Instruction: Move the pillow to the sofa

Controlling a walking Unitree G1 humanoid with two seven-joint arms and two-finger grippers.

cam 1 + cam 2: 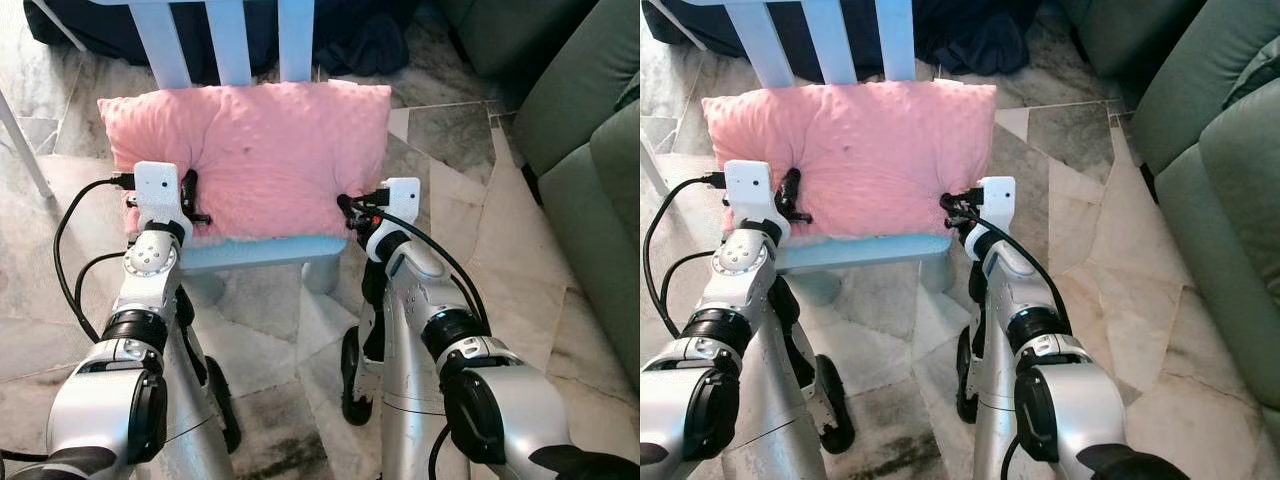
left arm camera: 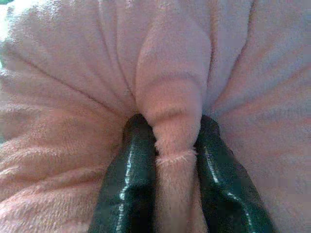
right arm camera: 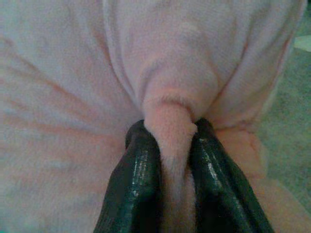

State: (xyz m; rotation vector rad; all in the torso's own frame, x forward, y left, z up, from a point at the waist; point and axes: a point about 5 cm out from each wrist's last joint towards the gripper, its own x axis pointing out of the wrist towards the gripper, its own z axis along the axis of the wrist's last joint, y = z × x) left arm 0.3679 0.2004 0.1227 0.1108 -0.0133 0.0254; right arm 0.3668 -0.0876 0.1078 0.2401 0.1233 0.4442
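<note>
On the seat of a pale blue chair (image 1: 255,252) lies the pink pillow (image 1: 262,150), its far edge against the chair's back slats (image 1: 232,40) and its near edge stopping just short of the front of the seat. Both arms reach forward to it. The left tool (image 1: 190,197) bites into the pillow's near left part, and the left wrist view shows its two black fingers (image 2: 129,184) closed narrow on a pinched ridge of plush fabric, with creases fanning out from the grip. The right tool (image 1: 345,210) meets the pillow at its near right corner — in the right wrist view its fingers (image 3: 133,179) likewise squeeze a fold of the pink cover between them. Black cables (image 1: 65,250) loop from each white wrist housing back along the silver forearms.

To the robot's right stands the green sofa (image 1: 585,150), well apart from the chair, with marble-patterned floor tiles (image 1: 480,210) between them. Behind the chair lies a heap of dark blue fabric (image 1: 360,40) — what it is cannot be told.
</note>
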